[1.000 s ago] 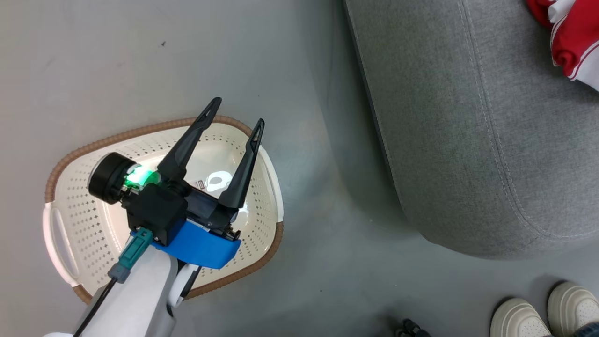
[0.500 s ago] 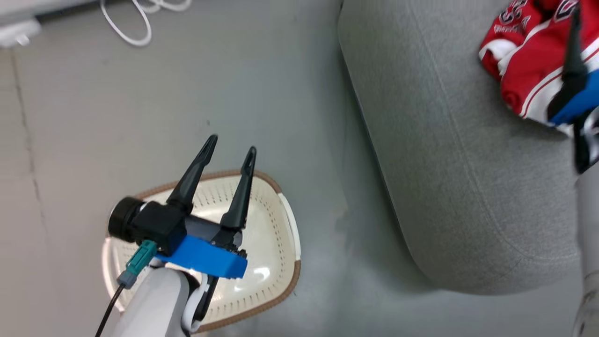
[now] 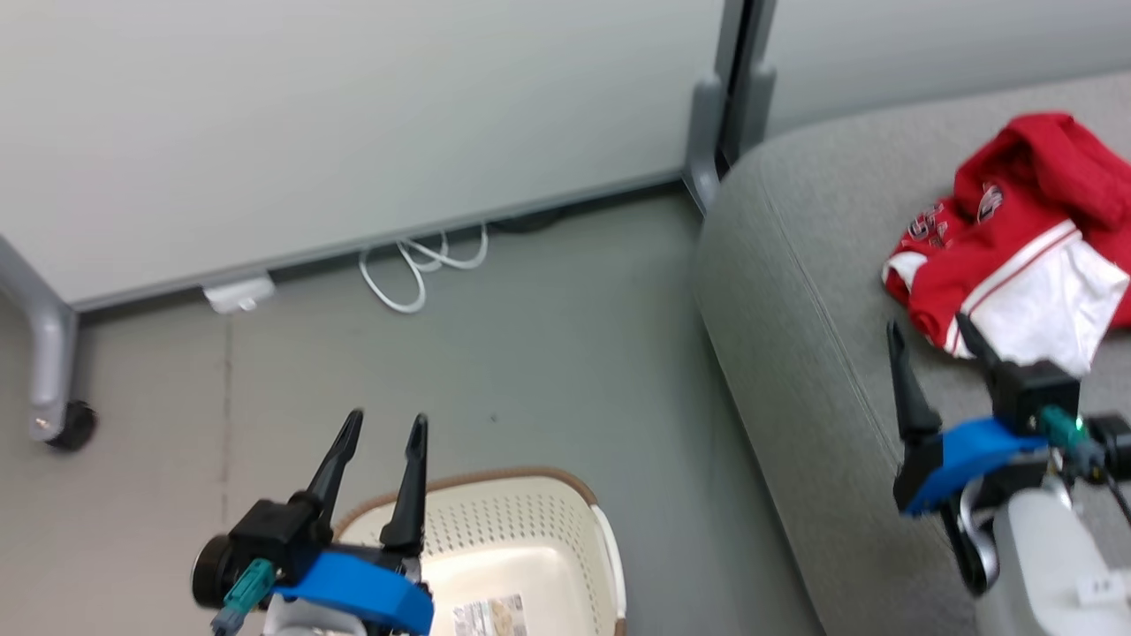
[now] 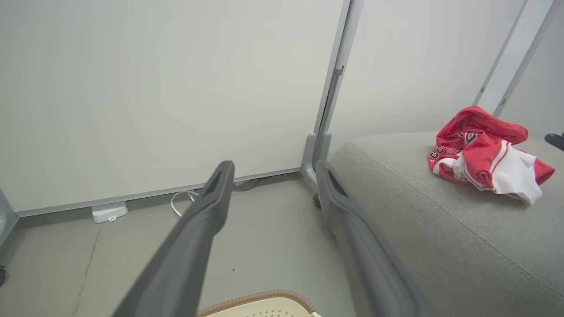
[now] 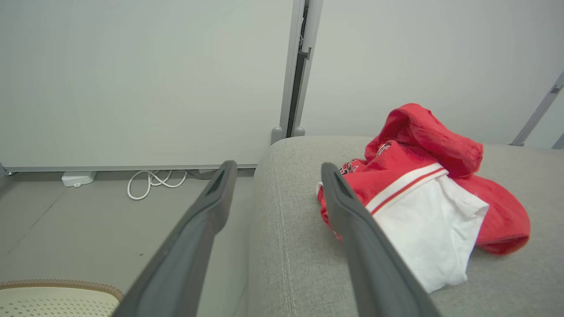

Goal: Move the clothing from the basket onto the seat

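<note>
Head view: red-and-white clothing point(image 3: 998, 256) lies bunched on the grey seat point(image 3: 795, 371) at upper right. The basket point(image 3: 530, 530) sits on the floor point(image 3: 548, 353) at bottom centre, well apart from the clothing. Left gripper point(image 3: 387, 417) at lower left over the basket's left edge, fingers spread with nothing between them; right gripper point(image 3: 928, 325) at lower right over the seat, just below the clothing in frame, jaws apart, holding nothing; white cable point(image 3: 415, 265) coiled by the wall, upper centre.

Crumpled red-and-white clothing point(image 3: 1007, 238) lies on the grey seat point(image 3: 795, 283); cream basket point(image 3: 504, 521) stands apart.
</note>
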